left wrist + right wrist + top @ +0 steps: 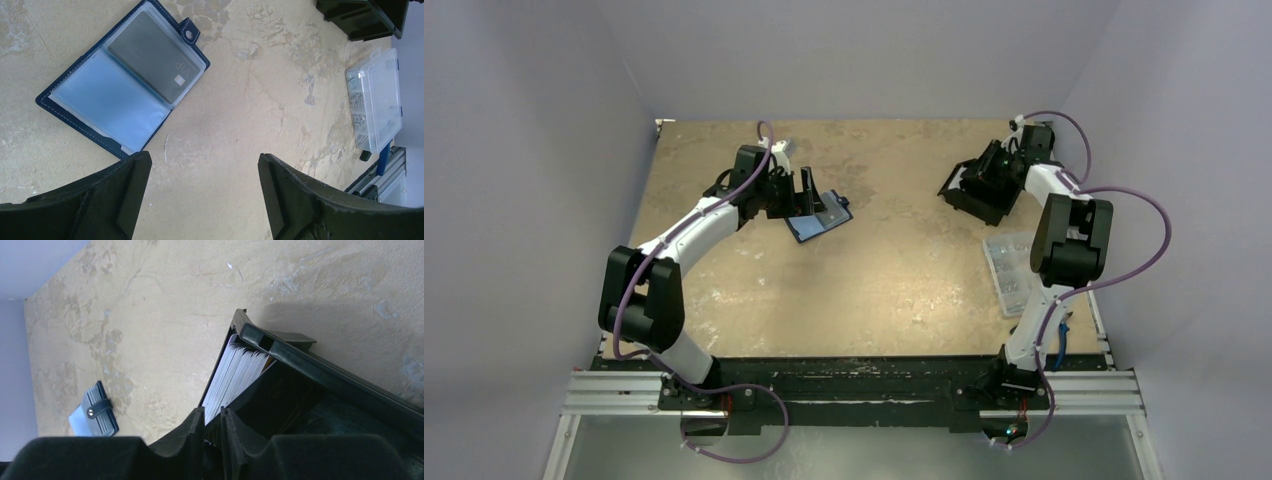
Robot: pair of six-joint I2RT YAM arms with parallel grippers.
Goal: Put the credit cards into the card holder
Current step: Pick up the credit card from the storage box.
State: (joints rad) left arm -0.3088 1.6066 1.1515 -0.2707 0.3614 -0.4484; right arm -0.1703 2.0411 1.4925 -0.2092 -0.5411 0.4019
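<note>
The navy-blue card holder (pixel 107 102) lies open on the table, with a dark card (pixel 152 57) in its right clear pocket. It also shows in the top view (pixel 822 222) and the right wrist view (pixel 95 415). My left gripper (pixel 202 167) is open and empty, hovering just beside the holder's near edge (pixel 807 200). A stack of pale credit cards (pixel 235 372) stands on edge in a black open-sided box (pixel 320 370). My right gripper (pixel 212 415) reaches into that box (pixel 974 195), its jaws nearly closed on the lower end of the outer cards.
A clear plastic compartment box (pixel 1014 265) lies at the right edge beside the right arm, and shows in the left wrist view (pixel 375 100). The black box (pixel 360 17) sits at the far right. Grey walls enclose the table.
</note>
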